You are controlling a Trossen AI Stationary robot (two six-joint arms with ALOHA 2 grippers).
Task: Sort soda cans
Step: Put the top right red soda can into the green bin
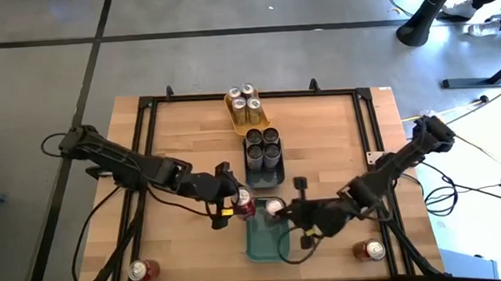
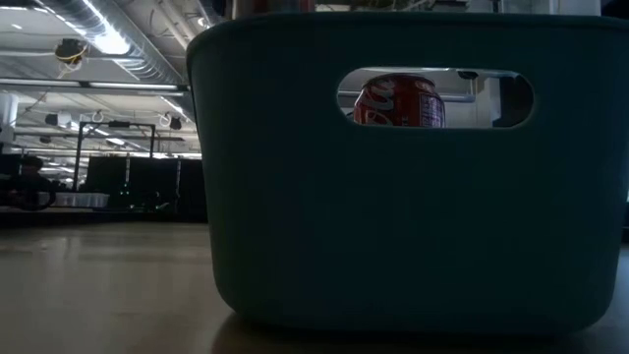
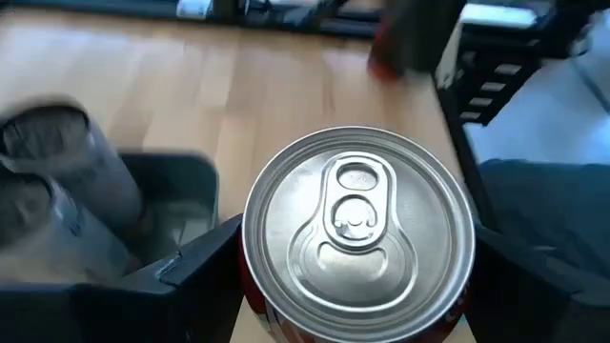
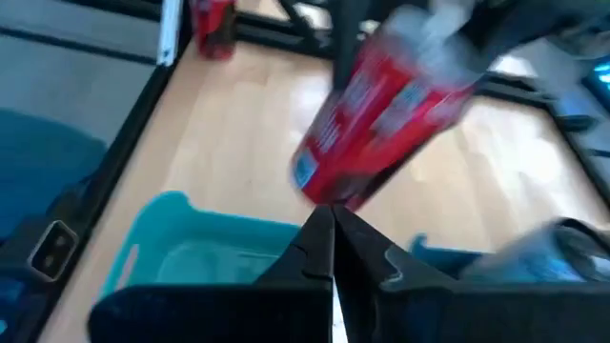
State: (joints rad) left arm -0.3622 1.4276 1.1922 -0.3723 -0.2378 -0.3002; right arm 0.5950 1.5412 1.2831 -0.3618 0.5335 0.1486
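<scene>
Left claw (image 1: 234, 204) clamped round a red can (image 3: 357, 233), body mostly hidden; right claw (image 4: 332, 250) shut, empty.

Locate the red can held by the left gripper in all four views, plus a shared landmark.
High: red can mid-table, in the left gripper, beside the teal tray.
Low: a red can shows through the tray's slot; cannot tell if it is the same one.
Left wrist: centre, top-on.
Right wrist: tilted above tray.
Landmark: teal tray.
</scene>
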